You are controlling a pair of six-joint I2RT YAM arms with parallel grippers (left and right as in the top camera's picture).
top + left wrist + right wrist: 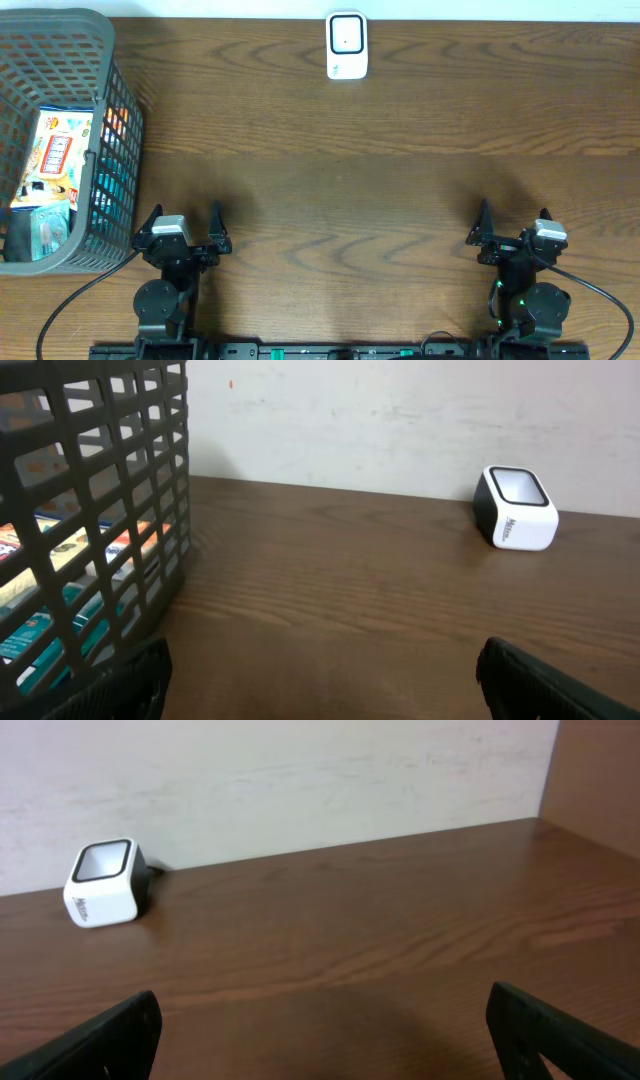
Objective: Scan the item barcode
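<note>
Left gripper (186,212): jaws apart, empty
Right gripper (514,211): same
Packet (55,152) in basket (62,263): likely light, crinkly; pinch its edge

The basket (60,45) runs off the left edge; its packets (55,150) sit half hidden, print too small to read.

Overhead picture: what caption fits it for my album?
Left pincer and right pincer sit open; packets lie in the basket; a white scanner stands across the table.

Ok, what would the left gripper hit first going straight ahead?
Probably nothing nearby: ahead of the left gripper lies bare table, between basket and scanner, up to the back wall.
</note>
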